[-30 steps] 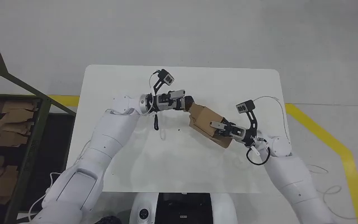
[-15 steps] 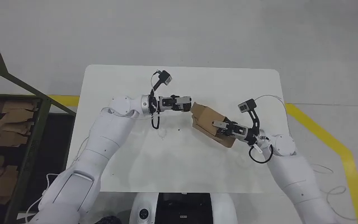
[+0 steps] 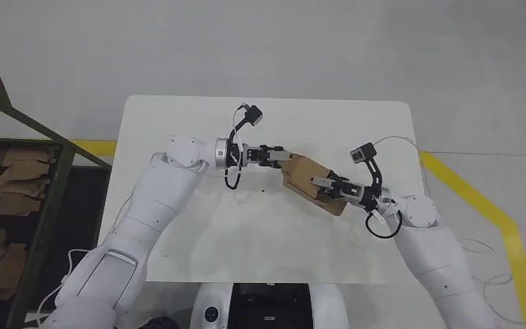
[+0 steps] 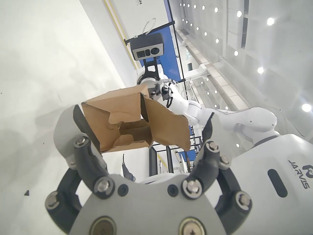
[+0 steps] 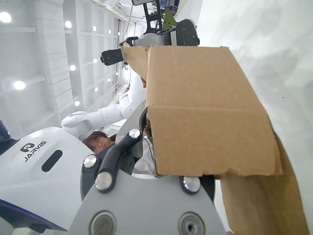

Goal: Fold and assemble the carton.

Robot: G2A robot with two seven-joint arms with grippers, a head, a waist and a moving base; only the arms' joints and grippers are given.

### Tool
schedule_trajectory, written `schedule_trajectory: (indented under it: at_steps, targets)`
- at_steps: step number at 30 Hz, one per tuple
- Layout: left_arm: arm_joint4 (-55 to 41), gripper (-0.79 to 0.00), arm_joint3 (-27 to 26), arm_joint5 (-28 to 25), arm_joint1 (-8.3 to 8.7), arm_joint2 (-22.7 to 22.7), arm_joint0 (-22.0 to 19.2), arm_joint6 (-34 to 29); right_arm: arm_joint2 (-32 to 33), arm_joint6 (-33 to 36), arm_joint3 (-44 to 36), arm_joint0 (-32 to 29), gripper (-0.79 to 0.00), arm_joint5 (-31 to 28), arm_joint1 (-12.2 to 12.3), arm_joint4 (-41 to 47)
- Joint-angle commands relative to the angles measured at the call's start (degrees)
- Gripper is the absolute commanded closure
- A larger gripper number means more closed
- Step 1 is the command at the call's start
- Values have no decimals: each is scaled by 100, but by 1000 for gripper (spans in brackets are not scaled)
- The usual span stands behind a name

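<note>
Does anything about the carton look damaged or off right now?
Yes. The carton has ragged, torn edges: a jagged inner flap at its open end by the left pincer, and a frayed rim near the right pincer.

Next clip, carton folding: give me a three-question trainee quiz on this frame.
1. True or false: the carton lies flat and unfolded on the table.
2. The left gripper is: A) open, astride the carton's open end; B) shut on a cable; C) far from the carton.
3. Fill in: the carton's other end is held by the ___ gripper.
Key: 1 false, it is box-shaped; 2 A; 3 right gripper.
</note>
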Motion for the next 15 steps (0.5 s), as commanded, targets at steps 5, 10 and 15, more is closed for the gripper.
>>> schedule_trajectory:
  at_steps: [5,10,15]
  targets:
    - [-15,-785,112,101,-13,85,-70,28,116,151,-195,-128,0,-6,34,190]
    - [-54,-785,183,78,-12,108,-87,35,188,255,-333,-228,0,-80,50,386]
    - [-100,-785,247,70,1,97,-78,26,189,420,-428,-289,0,-100,51,651]
